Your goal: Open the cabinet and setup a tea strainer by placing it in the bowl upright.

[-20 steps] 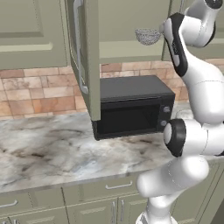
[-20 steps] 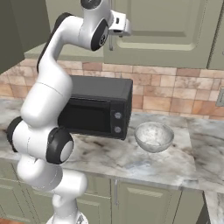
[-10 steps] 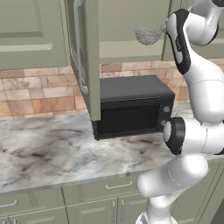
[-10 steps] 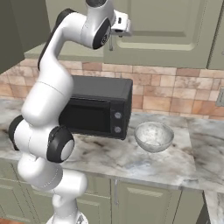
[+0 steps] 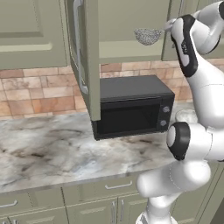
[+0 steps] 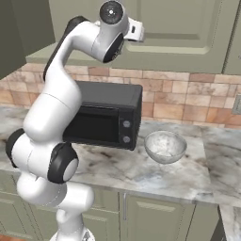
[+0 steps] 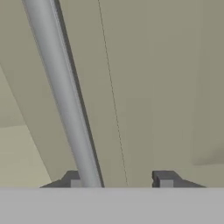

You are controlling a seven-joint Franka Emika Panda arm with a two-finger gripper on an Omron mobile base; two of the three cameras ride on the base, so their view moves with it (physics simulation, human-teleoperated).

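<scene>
On the counter (image 6: 197, 181) nearest the base sits the bowl (image 6: 165, 146), just right of the microwave (image 6: 106, 120). High above, the gripper (image 7: 120, 181) is in front of the cabinet's closed right door, its fingers (image 7: 165, 180) partly apart around that door's long handle, which lies between them nearer the left one. Whether they grip it cannot be told; the tea strainer's mesh cup lies toward the right of the open part of the shelf.

Olive-green cabinet (image 5: 87, 57); silver mesh tea strainer (image 5: 147, 36); speckled grey-white bowl (image 6: 165, 146); black microwave (image 5: 131, 109).

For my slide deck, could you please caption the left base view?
Cabinet door swung open above the microwave; tea strainer lies on the shelf inside as the arm reaches for the right door's handle.
</scene>
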